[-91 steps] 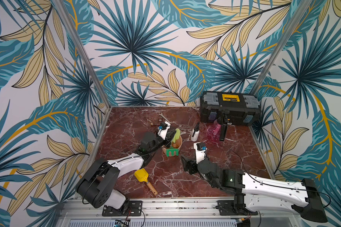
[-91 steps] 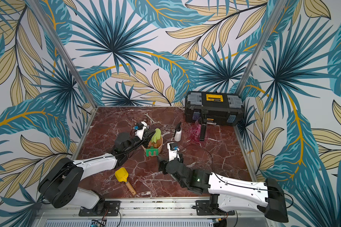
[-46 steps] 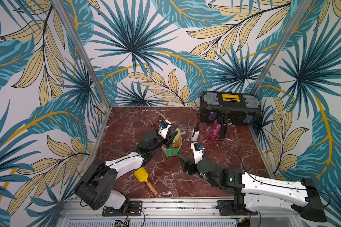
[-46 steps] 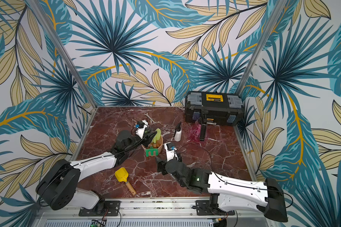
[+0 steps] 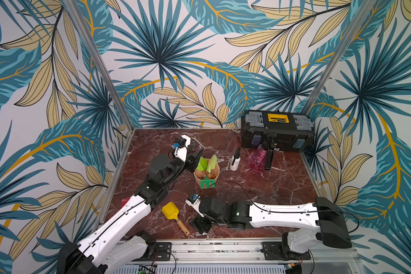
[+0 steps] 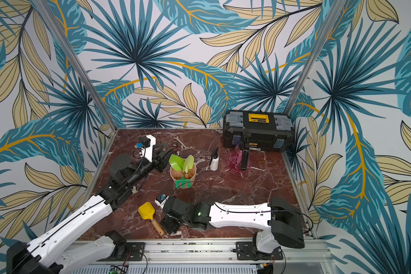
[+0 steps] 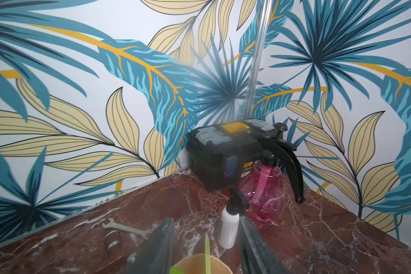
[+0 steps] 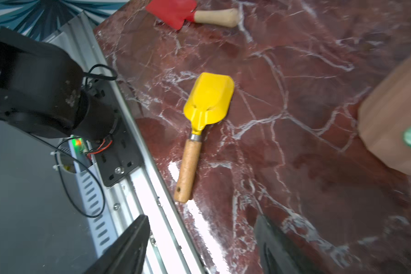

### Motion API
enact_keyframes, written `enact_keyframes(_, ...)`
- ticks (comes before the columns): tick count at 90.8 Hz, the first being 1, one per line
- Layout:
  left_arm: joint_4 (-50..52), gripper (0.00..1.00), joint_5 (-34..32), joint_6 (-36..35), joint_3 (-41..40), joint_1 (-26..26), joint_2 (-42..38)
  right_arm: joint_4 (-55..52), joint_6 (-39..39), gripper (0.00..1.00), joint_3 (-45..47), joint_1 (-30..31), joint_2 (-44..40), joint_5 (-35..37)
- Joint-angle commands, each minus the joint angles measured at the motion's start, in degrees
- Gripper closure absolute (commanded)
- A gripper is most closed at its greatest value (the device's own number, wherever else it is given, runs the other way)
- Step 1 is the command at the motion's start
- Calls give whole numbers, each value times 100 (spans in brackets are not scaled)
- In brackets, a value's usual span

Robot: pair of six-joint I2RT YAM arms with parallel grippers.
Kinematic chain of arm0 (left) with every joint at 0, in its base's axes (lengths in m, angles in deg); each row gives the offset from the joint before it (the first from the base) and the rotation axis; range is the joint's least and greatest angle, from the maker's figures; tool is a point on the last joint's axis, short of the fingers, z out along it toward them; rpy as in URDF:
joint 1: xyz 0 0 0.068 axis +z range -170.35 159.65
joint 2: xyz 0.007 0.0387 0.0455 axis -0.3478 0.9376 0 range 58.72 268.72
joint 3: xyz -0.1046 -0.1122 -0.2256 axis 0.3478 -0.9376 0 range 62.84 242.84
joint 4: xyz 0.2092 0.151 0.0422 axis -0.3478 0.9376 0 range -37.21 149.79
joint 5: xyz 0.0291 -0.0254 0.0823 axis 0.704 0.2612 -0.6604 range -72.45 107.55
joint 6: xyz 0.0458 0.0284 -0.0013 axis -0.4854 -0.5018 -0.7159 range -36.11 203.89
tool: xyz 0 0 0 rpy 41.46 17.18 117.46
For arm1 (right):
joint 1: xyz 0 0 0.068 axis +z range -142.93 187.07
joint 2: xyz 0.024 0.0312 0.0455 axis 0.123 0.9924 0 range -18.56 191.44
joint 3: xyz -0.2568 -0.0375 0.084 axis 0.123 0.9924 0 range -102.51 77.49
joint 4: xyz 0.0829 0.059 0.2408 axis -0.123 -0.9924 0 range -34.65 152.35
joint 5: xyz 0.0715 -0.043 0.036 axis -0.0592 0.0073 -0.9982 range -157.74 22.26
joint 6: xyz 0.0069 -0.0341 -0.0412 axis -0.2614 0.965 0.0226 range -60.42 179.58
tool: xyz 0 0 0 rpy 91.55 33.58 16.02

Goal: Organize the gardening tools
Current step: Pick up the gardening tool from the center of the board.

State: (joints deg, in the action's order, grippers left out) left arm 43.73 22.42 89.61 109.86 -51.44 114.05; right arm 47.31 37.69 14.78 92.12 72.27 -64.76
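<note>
Leafy blue-and-tan wallpaper wraps three sides of the dark red marble worktop (image 5: 271, 189), and a tan pot (image 5: 217, 174) stands about mid-surface. From where I stand, the black-and-yellow toolbox (image 5: 278, 131) sits well behind the pot, in the far right corner. The left claw (image 6: 165, 151) hovers just beside the pot on its wall side, jaws spread and holding nothing. The right claw (image 8: 203, 246) is low near the front rail, well in front of the pot, also spread and empty. A pink spray bottle (image 5: 256, 161) stands behind and right of the pot, with a white spray bottle (image 5: 235, 163) nearer the pot. A yellow shovel (image 5: 170, 210) lies flat in front of the pot, close to the right claw. A red shovel (image 8: 173, 11) lies farther left, partly under the left arm. Two lime-green tools (image 5: 202, 164) stand inside the pot, and a dark-green rake (image 5: 208, 183) rests against its front wall. A wrench (image 6: 180, 143) lies behind the pot.
</note>
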Motion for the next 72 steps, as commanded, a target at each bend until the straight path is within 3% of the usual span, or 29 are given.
enact_keyframes(1, 876, 52, -771, -108, -35, -13, -386, -276, -176, 26, -418, 211, 571, -503)
enact_keyframes(17, 1147, 52, -1695, 115, -365, -6, -801, -376, -516, 26, -900, 390, 1528, 4)
enact_keyframes(26, 1217, 52, -1931, 244, -594, -3, -1013, -408, -656, 31, -1115, 406, 1908, 305)
enact_keyframes(52, 1176, 50, -2207, 239, -860, 26, -1456, -623, -681, 45, -1631, 398, 2638, 900)
enact_keyframes(72, 1148, 49, -2212, 219, -903, 60, -1508, -611, -545, 62, -1691, 352, 2804, 1030)
